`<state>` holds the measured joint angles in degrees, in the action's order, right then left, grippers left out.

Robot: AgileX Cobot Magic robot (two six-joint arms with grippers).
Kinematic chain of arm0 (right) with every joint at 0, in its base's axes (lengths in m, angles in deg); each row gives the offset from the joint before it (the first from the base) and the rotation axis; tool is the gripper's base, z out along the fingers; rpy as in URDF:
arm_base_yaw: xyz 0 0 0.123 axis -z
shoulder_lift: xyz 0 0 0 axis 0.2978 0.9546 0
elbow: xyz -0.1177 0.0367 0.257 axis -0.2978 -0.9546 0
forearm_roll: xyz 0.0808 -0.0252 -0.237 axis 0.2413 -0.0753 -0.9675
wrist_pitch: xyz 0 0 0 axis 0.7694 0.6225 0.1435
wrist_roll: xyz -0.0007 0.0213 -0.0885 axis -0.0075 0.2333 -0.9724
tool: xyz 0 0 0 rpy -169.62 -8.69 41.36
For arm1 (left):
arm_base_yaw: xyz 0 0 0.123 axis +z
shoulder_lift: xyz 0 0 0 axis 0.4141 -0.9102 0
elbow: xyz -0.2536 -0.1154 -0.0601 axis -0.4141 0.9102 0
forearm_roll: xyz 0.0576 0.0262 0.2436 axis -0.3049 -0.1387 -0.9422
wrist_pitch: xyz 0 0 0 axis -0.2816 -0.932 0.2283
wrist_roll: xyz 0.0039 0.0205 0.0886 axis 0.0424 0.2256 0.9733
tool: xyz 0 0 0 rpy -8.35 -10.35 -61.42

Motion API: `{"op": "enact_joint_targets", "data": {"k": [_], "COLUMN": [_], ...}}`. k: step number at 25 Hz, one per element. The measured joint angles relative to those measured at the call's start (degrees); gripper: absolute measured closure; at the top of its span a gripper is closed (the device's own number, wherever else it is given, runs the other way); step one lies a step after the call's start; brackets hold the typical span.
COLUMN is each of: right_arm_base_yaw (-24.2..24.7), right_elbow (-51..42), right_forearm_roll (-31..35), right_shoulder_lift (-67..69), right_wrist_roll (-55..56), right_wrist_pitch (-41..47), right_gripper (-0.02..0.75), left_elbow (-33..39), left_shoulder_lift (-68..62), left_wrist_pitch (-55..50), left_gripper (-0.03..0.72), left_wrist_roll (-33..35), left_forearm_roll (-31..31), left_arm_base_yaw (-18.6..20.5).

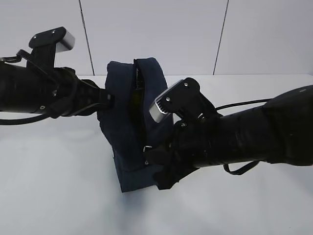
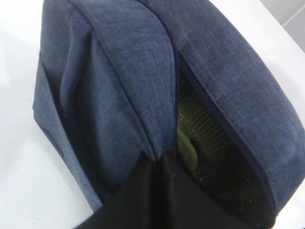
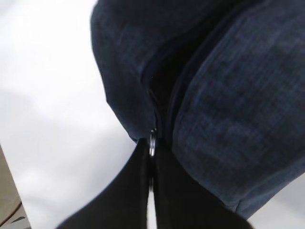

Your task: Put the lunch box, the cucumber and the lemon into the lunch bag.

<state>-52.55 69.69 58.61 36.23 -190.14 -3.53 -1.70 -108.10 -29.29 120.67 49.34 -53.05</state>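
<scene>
Right fingers [image 3: 151, 162] pinched on ring pull [image 3: 152, 138] of lunch bag [image 1: 132, 147].

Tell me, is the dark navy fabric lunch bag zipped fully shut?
No, the dark navy fabric lunch bag gapes along its zipper, showing mesh inside.

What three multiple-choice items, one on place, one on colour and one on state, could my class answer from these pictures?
1. Where is the right claw?
A. at the zipper's ring pull
B. on the wall
C. under the table
2. What colour is the lunch bag?
A. red
B. dark navy
C. yellow
3. The bag's zipper is:
A. fully closed
B. partly open
C. missing

Answers:
1 A, the ring pull sits at the claw tips.
2 B, navy fabric in every view.
3 B, a gap shows mesh inside.
</scene>
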Motion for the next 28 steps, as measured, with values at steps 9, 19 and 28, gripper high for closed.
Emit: {"op": "enact_joint_targets", "data": {"k": [9, 19, 28], "right_arm_base_yaw": [0.0, 0.0, 0.0], "right_elbow": [0.0, 0.0, 0.0], "right_forearm_roll": [-0.3, -0.5, -0.6], "right_shoulder_lift": [-0.4, -0.4, -3.0], "right_wrist_roll": [-0.3, -0.4, -1.2], "right_wrist_pitch": [0.1, 1.6, 2.2], "right_gripper": [0.730, 0.730, 0.730], "left_elbow": [-0.3, -0.3, -0.3], "left_shoulder_lift": [-0.3, -0.3, -0.3], "left_wrist_pitch": [0.0, -0.1, -0.1], "left_gripper": [0.692, 0.692, 0.692], "left_wrist_roll": [0.0, 0.0, 0.0], "left_forearm_roll": [0.0, 0.0, 0.0], "left_arm_base_yaw": [0.0, 0.0, 0.0]}}
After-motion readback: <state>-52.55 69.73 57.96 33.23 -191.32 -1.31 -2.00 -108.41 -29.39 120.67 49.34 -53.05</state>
